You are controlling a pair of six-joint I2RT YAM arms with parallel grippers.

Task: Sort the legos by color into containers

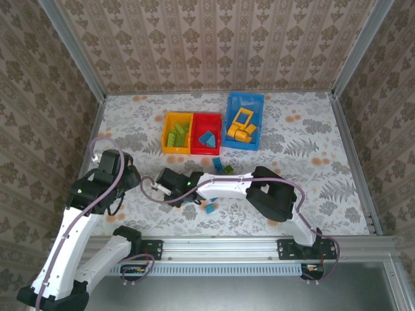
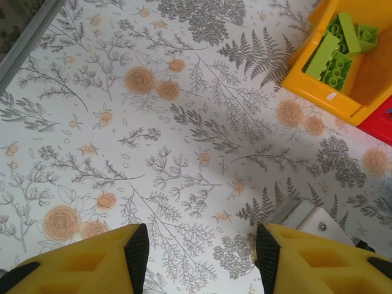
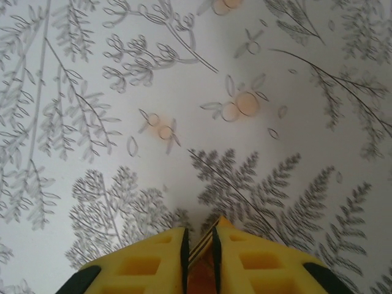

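Observation:
My right gripper (image 3: 199, 245) (image 1: 159, 186) sits low over the bare floral cloth at the front middle, its jaws part open around a thin yellow-orange lego (image 3: 200, 274) that shows edge-on between the pads. To its left hangs my left gripper (image 2: 202, 254) (image 1: 130, 176), open, with nothing but cloth between its fingers (image 2: 136, 251). At the back, side by side, stand the containers. The yellow-orange bin (image 1: 166, 133) (image 2: 318, 92) has green legos (image 2: 337, 52) in it, the red bin (image 1: 206, 148) blue ones, and the blue bin (image 1: 244, 100) yellow-orange pieces. Loose blue (image 1: 218, 163) (image 1: 210, 208) and green (image 1: 228, 169) legos lie by the right arm.
The right arm's white forearm (image 1: 220, 184) reaches leftward across the front of the table, over the loose bricks. A metal frame rail (image 2: 24, 37) borders the table on the left. Patterned walls close in the back and sides.

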